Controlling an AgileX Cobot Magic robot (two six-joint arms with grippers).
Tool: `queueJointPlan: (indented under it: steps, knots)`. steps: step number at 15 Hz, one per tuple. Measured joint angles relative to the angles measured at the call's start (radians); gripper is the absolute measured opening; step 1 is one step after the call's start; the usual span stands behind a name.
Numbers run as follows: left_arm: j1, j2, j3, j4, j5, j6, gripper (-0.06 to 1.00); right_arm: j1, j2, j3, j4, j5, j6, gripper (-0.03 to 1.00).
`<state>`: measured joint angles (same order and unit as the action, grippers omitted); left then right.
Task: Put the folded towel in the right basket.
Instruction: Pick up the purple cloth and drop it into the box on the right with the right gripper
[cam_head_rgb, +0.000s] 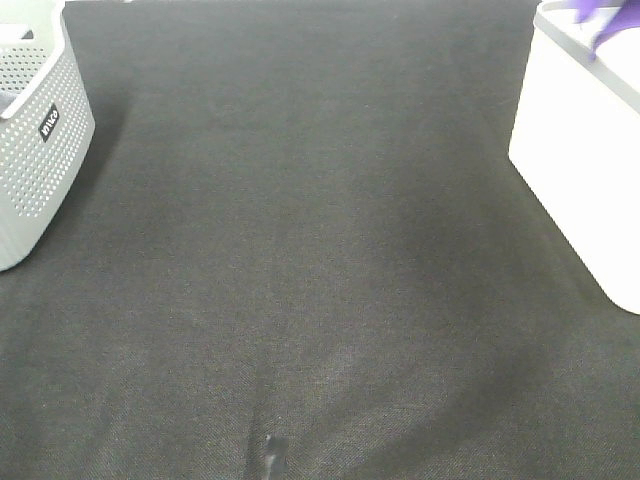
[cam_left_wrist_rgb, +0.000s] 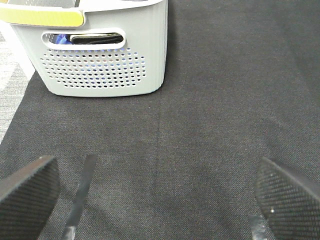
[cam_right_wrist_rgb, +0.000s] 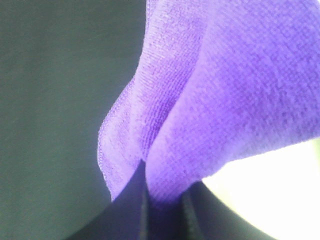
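Note:
The folded purple towel (cam_right_wrist_rgb: 225, 90) fills the right wrist view and hangs from my right gripper (cam_right_wrist_rgb: 162, 210), whose fingers are shut on its lower edge. In the high view a corner of the towel (cam_head_rgb: 598, 16) shows at the top right, over the rim of the white right basket (cam_head_rgb: 580, 160). The right gripper itself is out of the high view. The basket's white surface (cam_right_wrist_rgb: 270, 195) shows below the towel in the right wrist view. My left gripper (cam_left_wrist_rgb: 157, 200) is open and empty, low over the black cloth, facing the grey left basket (cam_left_wrist_rgb: 100, 65).
The grey perforated left basket (cam_head_rgb: 35, 140) stands at the far left and holds dark and blue items, with a yellow-green piece on its rim (cam_left_wrist_rgb: 45, 17). A thin dark strip (cam_left_wrist_rgb: 80, 197) lies on the black cloth (cam_head_rgb: 300, 250).

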<state>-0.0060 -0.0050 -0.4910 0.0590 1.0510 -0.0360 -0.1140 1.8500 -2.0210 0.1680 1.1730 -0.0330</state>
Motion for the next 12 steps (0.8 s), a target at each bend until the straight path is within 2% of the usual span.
queueJointPlan:
  steps: [1,2,4,5,6,8,9,10,12]
  knots:
    - [0.000,0.000,0.000,0.000,0.000,0.000,0.99,-0.080,0.000,0.001,-0.003,0.002,0.000,0.10]
    - [0.000,0.000,0.000,0.000,0.000,0.000,0.99,-0.116,0.003,0.001,-0.004,0.004,0.000,0.10]
    - [0.000,0.000,0.000,0.000,0.000,0.000,0.99,-0.144,0.016,0.001,-0.020,0.003,-0.002,0.11]
    - [0.000,0.000,0.000,0.000,0.000,0.000,0.99,-0.144,0.035,0.001,-0.032,0.002,-0.010,0.15]
    - [0.000,0.000,0.000,0.000,0.000,0.000,0.99,-0.144,0.054,0.001,-0.033,0.003,-0.020,0.28]
    - [0.000,0.000,0.000,0.000,0.000,0.000,0.99,-0.144,0.085,0.001,-0.033,0.032,-0.046,0.67]
    - [0.000,0.000,0.000,0.000,0.000,0.000,0.99,-0.144,0.090,0.001,-0.033,0.037,-0.060,0.80]
    - [0.000,0.000,0.000,0.000,0.000,0.000,0.99,-0.144,0.091,0.001,-0.032,0.037,-0.070,0.86]
    - [0.000,0.000,0.000,0.000,0.000,0.000,0.99,-0.144,0.092,0.001,-0.011,0.037,-0.072,0.90]
